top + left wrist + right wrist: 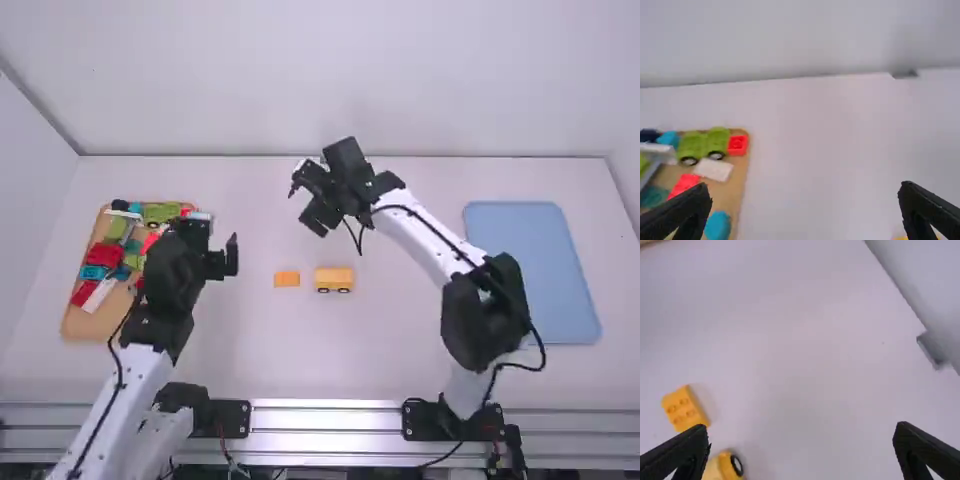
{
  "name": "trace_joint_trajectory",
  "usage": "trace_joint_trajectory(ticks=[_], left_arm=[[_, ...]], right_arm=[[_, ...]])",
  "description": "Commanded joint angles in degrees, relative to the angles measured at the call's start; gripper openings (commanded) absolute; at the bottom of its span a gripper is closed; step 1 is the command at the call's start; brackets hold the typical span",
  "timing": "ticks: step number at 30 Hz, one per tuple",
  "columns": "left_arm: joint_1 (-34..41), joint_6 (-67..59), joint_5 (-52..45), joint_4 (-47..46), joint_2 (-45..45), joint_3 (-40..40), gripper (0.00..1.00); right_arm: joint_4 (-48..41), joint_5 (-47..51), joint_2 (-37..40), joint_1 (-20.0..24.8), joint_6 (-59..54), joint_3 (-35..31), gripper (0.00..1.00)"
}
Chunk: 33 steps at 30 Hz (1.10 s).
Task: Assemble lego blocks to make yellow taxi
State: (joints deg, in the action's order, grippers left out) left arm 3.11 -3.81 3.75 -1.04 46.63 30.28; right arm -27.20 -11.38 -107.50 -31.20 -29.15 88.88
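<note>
With both arms' fingers spread, I judge the yellow brick [287, 279] light and rigid, best pinched by its sides.

Over on the left of the white desk [400, 360], a tan tray [85, 322] comes crowded: a green wheeled piece [715, 142], a red brick [738, 145] right beside it, a white brick [713, 170] near, a rounded blue piece [717, 226] too! Across to the right lies a blue tray [530, 270], and there's something small and grey [935, 350] at the far edge.
</note>
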Motion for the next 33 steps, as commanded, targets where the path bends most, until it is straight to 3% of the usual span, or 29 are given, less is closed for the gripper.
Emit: trace_joint_trajectory(ticks=[1,3,8,12,15,22,27,33], left_arm=[[-0.4,-11.4,-13.2,0.1,6.2,4.8,0.99],[-0.3,-24.4,-25.4,-2.3,13.9,8.6,0.99],[-0.3,-42.3,-42.0,-4.7,26.3,12.8,0.99],[-0.3,-51.8,-48.0,-7.5,32.8,14.6,0.99],[-0.2,-63.9,-54.4,-11.1,42.0,16.7,0.99],[-2.7,-68.1,-59.8,-10.6,57.2,21.0,0.99],[-6.4,-81.6,-66.2,-18.3,65.7,24.2,1.0],[-7.2,-82.2,-65.9,-15.1,69.8,23.2,0.96]], right_arm=[[3.3,4.6,6.9,-0.1,3.5,-7.8,0.98],[11.0,3.4,12.9,1.3,3.5,-17.6,0.98],[21.9,-4.6,20.0,6.0,3.8,-31.5,0.98],[26.7,-11.8,21.6,9.0,2.8,-36.9,0.98],[31.3,-23.0,22.5,12.5,-2.1,-42.3,0.98],[36.3,-35.6,22.5,17.5,-5.6,-46.9,0.98],[36.2,-37.9,22.5,19.5,-5.6,-47.2,0.98],[37.1,-38.3,22.5,19.6,-5.6,-47.2,0.98]])
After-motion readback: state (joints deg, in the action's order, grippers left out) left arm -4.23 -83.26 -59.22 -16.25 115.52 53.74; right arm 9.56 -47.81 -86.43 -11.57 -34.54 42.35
